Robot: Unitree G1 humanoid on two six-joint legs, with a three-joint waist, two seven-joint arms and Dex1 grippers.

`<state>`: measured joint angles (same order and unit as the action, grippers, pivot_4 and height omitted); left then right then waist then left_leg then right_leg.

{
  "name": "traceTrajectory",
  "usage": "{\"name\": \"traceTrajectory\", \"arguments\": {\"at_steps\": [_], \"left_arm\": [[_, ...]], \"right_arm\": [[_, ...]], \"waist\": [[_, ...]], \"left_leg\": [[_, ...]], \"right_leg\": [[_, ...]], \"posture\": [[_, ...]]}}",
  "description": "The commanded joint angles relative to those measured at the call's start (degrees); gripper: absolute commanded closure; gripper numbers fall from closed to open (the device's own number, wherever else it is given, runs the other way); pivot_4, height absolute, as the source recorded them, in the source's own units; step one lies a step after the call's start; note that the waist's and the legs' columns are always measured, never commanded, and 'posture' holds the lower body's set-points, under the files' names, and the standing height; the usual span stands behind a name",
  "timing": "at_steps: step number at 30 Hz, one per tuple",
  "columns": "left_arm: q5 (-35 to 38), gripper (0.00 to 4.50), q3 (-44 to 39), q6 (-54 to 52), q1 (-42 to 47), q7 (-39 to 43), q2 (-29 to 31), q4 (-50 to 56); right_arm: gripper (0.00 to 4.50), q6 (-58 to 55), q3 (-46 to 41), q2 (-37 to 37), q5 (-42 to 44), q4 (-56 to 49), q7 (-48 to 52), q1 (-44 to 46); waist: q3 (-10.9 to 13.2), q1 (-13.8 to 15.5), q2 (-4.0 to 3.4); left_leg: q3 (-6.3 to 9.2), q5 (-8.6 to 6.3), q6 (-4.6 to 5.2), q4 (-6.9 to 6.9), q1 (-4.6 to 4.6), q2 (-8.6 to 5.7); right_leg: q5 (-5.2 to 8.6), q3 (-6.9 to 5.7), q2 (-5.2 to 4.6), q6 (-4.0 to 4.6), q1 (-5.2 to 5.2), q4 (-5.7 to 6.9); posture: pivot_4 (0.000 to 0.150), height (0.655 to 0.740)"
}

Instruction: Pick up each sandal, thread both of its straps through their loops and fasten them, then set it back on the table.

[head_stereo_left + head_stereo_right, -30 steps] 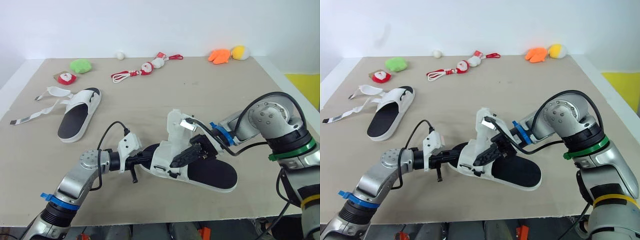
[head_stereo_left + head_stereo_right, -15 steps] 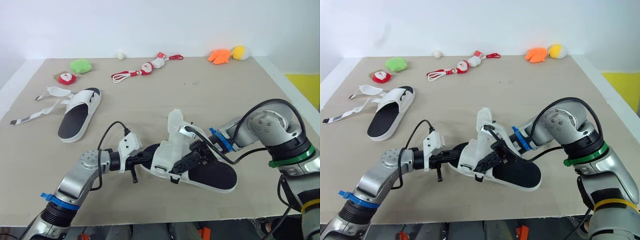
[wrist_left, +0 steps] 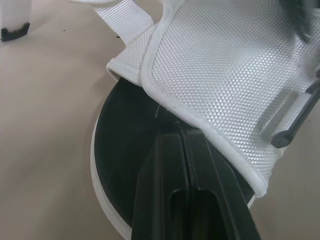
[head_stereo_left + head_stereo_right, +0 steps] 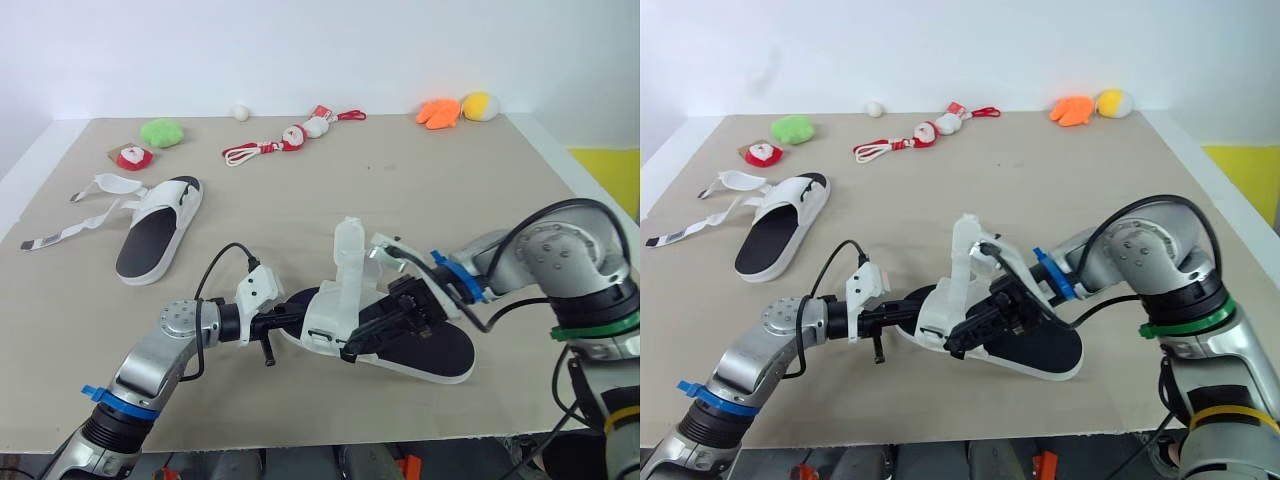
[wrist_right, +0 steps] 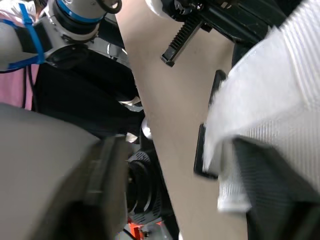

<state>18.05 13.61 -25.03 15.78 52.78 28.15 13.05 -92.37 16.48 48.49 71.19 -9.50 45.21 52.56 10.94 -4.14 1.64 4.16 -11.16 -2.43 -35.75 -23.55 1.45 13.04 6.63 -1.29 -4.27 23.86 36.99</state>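
The near sandal (image 4: 432, 350), white with a black footbed, lies at the table's middle front. One of its straps (image 4: 349, 260) stands upright. My left gripper (image 4: 298, 318) is shut, and its tips rest on the footbed (image 3: 125, 130) under the edge of the white mesh upper (image 3: 225, 70). My right gripper (image 4: 378, 332) is open at the sandal's near side, with white strap fabric (image 5: 260, 100) lying between its spread fingers. The second sandal (image 4: 158, 228) lies at the far left, its undone straps (image 4: 75, 215) spread flat on the table.
Along the back edge lie a green plush (image 4: 161, 131), a small red-and-white toy (image 4: 132, 156), a red rope toy (image 4: 285, 140), a white ball (image 4: 240, 111), an orange plush (image 4: 439, 112) and a yellow one (image 4: 481, 105). The table's front edge runs close below both arms.
My right gripper has opened and let go of the strap, and has stayed at about the same height beside the sandal. The left arm and the far sandal have stayed put.
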Motion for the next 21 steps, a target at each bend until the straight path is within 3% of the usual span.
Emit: {"name": "traceTrajectory", "arguments": {"at_steps": [1, 11, 14, 18, 19, 20, 21], "left_arm": [[-1.0, 4.5, 3.2, -1.9, -1.8, 1.3, 0.8, -1.5], [-1.2, 4.5, 3.4, -1.6, -1.1, 1.9, 0.9, -2.3], [-1.2, 4.5, 3.3, -1.7, -1.0, 2.0, 0.9, -2.2], [-1.2, 4.5, 3.3, -1.8, -1.3, 1.9, 1.0, -1.8], [-1.1, 4.5, 3.3, -1.8, -1.4, 1.8, 1.0, -1.7], [-1.1, 4.5, 3.3, -1.8, -1.5, 1.8, 1.0, -1.7], [-1.1, 4.5, 3.3, -1.9, -1.6, 1.8, 1.0, -1.6]], "right_arm": [[0.1, -0.1, -2.3, 1.0, 1.6, 0.4, 0.2, 0.3], [0.1, -0.1, -6.9, -6.3, -0.8, 10.4, -8.5, 2.6], [1.37, -0.1, -7.9, -7.4, -0.4, 11.0, -10.2, 2.6], [3.44, -0.1, -7.4, -7.5, 0.9, 9.8, -11.5, 2.0], [3.7, -0.1, -7.1, -7.5, 0.9, 9.0, -11.7, 1.6], [4.25, -0.1, -6.8, -7.3, 1.3, 8.3, -12.0, 1.2], [4.39, -0.1, -6.3, -7.0, 1.9, 7.6, -12.1, 0.8]], "waist": [[0.0, 0.0, 0.0], [-0.1, 0.0, 0.01], [-0.1, 0.0, 0.01], [-0.1, 0.0, 0.0], [-0.1, 0.0, 0.0], [-0.1, 0.0, 0.0], [-0.1, 0.0, 0.0]], "left_leg": [[0.0, 0.0, 0.0, 0.0, 0.02, 0.0], [-0.01, 0.0, 0.0, -0.01, 0.15, 0.01], [0.0, 0.0, 0.01, -0.01, 0.14, 0.01], [0.0, -0.01, 0.02, -0.01, 0.13, 0.0], [0.0, -0.01, 0.03, 0.0, 0.14, 0.0], [0.01, -0.02, 0.03, 0.0, 0.14, 0.0], [0.0, -0.02, 0.03, 0.0, 0.15, 0.01]], "right_leg": [[0.0, 0.0, 0.0, 0.0, 0.0, 0.0], [0.0, 0.01, 0.02, 0.01, -0.13, 0.0], [0.0, 0.0, 0.02, 0.01, -0.13, 0.01], [0.01, 0.01, 0.01, 0.01, -0.14, 0.0], [0.01, 0.01, 0.02, 0.01, -0.14, 0.0], [0.01, 0.01, 0.02, 0.01, -0.14, 0.0], [0.01, 0.01, 0.02, 0.01, -0.14, 0.0]], "posture": [[0.15, 0.74], [0.15, 0.74], [0.15, 0.74], [0.15, 0.74], [0.15, 0.74], [0.15, 0.74], [0.15, 0.74]]}}
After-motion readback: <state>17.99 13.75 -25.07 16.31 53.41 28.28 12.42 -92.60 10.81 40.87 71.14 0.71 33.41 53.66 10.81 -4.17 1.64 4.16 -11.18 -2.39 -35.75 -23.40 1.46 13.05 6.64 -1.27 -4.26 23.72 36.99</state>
